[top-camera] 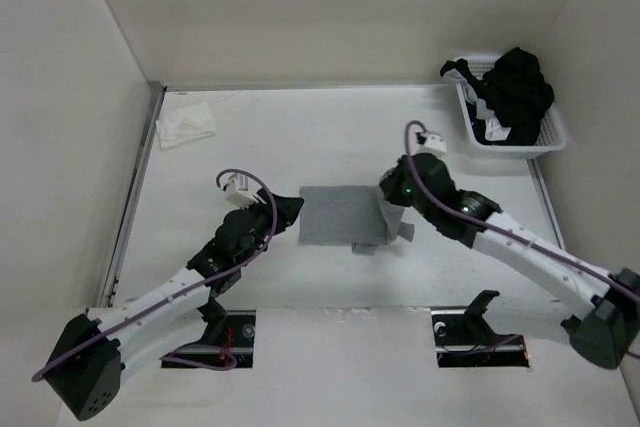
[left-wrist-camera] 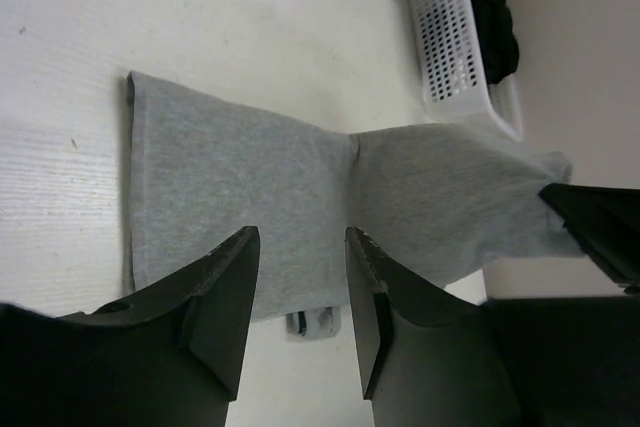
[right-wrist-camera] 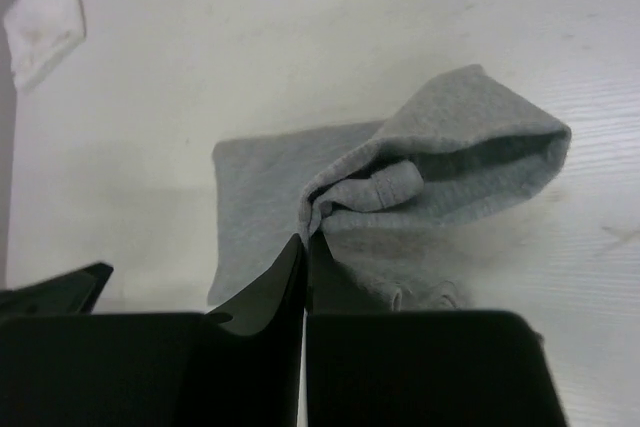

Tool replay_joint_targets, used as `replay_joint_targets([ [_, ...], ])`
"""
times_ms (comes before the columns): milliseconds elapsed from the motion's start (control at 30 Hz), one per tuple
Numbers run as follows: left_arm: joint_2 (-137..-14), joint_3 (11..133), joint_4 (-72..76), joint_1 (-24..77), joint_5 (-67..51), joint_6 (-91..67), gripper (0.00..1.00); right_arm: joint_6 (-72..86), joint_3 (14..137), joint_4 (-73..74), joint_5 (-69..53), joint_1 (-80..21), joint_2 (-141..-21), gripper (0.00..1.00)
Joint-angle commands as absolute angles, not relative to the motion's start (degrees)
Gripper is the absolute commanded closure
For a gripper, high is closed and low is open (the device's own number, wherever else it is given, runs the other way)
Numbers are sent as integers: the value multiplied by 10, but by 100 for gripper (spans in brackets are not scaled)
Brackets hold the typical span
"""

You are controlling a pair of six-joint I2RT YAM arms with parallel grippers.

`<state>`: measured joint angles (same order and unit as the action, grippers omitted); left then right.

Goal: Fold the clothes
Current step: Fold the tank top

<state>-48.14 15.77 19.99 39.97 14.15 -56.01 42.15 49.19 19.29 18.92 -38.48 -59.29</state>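
Grey sleeveless top (top-camera: 340,215): mid-table, part-folded. Right gripper (right-wrist-camera: 304,245): jaws pinching its lifted right edge. Left gripper (left-wrist-camera: 300,239): jaws apart, empty, at left edge. Risk: thin knit may slip; unpinned cloth drags askew.

There is one grey top (top-camera: 345,214) on the one tabletop (top-camera: 300,137). To the right of the grey top and behind it, well apart, stands one white basket (top-camera: 556,133). The dark clothes (top-camera: 515,92) inside it make one heap, and the number of pieces in it I cannot tell. To the left of the grey top and behind it lies one small white cloth (top-camera: 186,125). There are two arms, the left arm (top-camera: 170,292) and the right arm (top-camera: 530,247), one on each side of the grey top. Each has two fingers (left-wrist-camera: 225,297), four together.
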Motion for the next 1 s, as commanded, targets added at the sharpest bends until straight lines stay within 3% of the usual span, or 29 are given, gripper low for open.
replay_joint_targets([
  [0, -433, 164, 193, 377, 136, -563, 62, 402, 576, 253, 268, -466, -687, 99],
  [267, -284, 131, 100, 283, 84, -574, 61, 410, 808, 330, 290, -586, -962, 95],
  [433, -254, 127, 69, 222, 36, -575, 61, 422, 900, 348, 294, -625, -1050, 57],
  [567, -272, 127, 79, 203, 15, -577, 61, 401, 847, 291, 302, -639, -975, 50],
  [633, -289, 131, 96, 216, 17, -578, 61, 401, 777, 250, 303, -636, -922, 54],
  [767, -346, 137, 152, 274, 38, -572, 61, 415, 658, 159, 228, -566, -867, 94],
  [967, -466, 137, 249, 383, 101, -567, 68, 398, 614, 21, 92, -499, -910, 97],
])
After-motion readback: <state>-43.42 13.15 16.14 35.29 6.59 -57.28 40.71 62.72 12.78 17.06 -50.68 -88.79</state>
